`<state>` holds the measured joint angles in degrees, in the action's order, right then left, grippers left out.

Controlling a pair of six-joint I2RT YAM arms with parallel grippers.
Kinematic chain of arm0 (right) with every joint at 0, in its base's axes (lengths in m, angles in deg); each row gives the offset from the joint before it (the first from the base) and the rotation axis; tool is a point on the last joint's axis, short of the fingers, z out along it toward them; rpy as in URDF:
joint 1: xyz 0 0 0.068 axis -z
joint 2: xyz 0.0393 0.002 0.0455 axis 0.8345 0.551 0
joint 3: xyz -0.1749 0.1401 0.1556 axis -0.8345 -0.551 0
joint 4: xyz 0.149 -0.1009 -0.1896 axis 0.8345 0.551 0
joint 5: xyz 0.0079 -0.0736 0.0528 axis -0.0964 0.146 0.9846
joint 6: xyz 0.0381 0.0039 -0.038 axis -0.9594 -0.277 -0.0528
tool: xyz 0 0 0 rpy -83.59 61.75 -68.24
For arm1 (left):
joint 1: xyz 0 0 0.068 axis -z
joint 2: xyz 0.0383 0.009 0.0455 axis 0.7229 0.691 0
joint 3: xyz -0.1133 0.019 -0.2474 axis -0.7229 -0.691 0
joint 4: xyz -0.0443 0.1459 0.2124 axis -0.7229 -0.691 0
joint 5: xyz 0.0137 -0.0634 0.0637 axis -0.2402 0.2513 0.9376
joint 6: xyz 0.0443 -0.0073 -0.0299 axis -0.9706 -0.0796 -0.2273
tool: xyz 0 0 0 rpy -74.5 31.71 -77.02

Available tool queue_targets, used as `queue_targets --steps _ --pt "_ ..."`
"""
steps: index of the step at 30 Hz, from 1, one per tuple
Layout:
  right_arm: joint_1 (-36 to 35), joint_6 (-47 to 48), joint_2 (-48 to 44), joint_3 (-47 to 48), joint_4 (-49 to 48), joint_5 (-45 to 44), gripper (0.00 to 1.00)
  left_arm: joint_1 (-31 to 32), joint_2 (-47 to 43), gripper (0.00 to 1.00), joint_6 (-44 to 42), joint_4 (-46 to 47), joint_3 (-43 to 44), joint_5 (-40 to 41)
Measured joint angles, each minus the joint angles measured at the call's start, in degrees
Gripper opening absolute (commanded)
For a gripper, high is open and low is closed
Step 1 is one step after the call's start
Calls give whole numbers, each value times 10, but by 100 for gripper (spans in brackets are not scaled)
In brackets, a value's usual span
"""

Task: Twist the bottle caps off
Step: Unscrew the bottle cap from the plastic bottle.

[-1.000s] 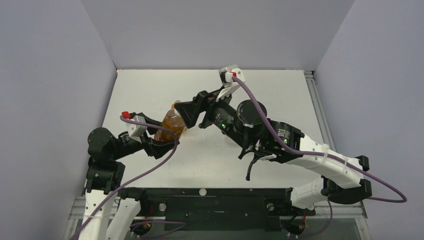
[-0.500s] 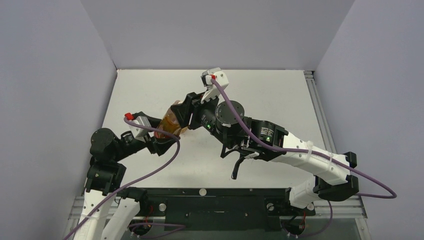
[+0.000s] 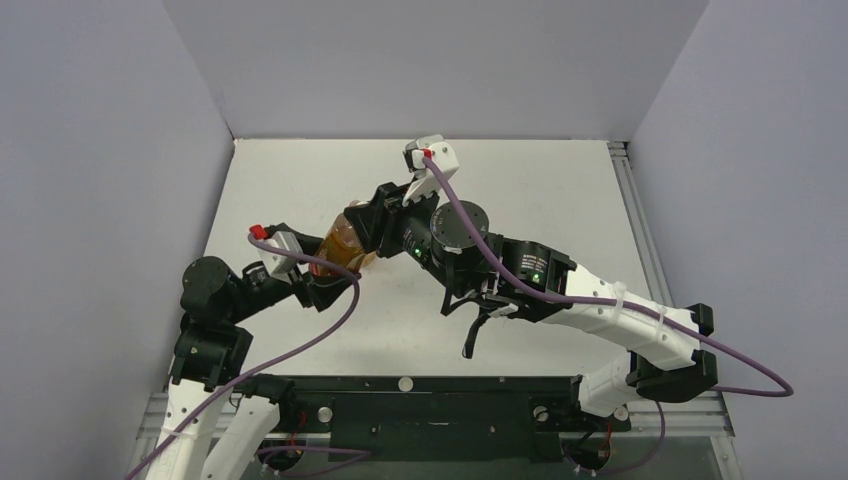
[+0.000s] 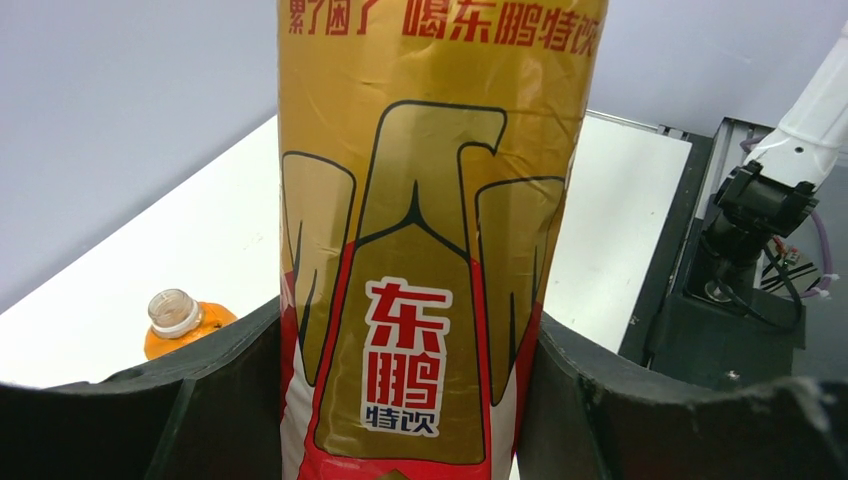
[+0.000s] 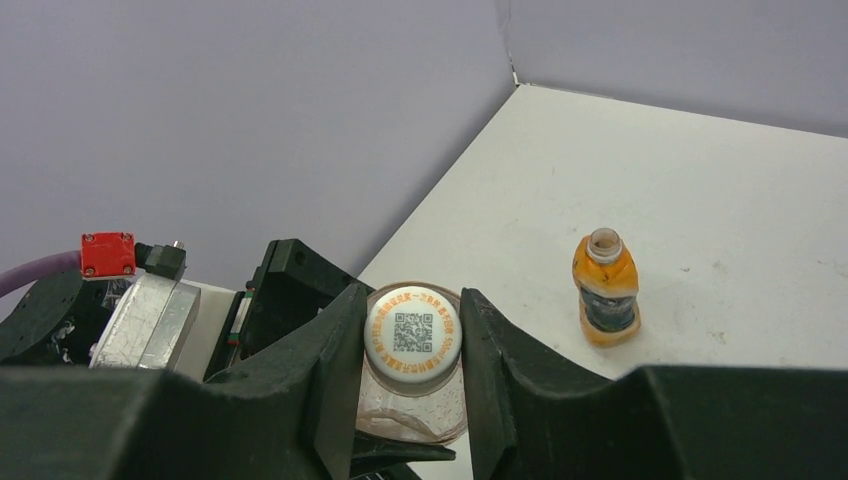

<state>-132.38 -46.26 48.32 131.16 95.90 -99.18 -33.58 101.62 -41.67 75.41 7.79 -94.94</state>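
A brown bottle (image 3: 343, 248) with a gold and red label (image 4: 430, 200) is held off the table, and my left gripper (image 4: 408, 332) is shut on its body. Its white cap (image 5: 412, 335) bears a printed code. My right gripper (image 5: 412, 342) is shut on that cap, with one finger (image 5: 330, 350) pressed against each side. From above, the right gripper (image 3: 368, 222) covers the bottle's top. A small orange bottle (image 5: 605, 292) with a dark label stands on the table with its neck open. The left wrist view shows this orange bottle (image 4: 185, 325) beyond the left finger.
The white table (image 3: 560, 190) is enclosed by grey walls at the back and on both sides. A black rail (image 3: 430, 392) runs along the near edge between the arm bases. Purple cables (image 3: 330, 320) loop off both wrists.
My right gripper has moved left onto the bottle's top and closed on the white cap. The left gripper and the bottle have barely moved.
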Motion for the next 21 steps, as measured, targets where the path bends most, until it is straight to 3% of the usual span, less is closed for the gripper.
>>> queue_targets --steps 6,10,14,20,21 --pt "2 33 -10 -17 -23 28 0 0 0 19 42 4 0 -20" --pt "7 71 -42 -44 -44 99 0 0 0 16 100 31 0 -73" --pt "8 103 -79 -69 -69 186 0 1 4 11 206 119 -8 -153" --pt "22 125 -114 -109 -113 308 0 5 4 11 316 202 -13 -225" --pt "26 125 -115 -110 -116 323 11 5 4 11 327 206 -13 -231"
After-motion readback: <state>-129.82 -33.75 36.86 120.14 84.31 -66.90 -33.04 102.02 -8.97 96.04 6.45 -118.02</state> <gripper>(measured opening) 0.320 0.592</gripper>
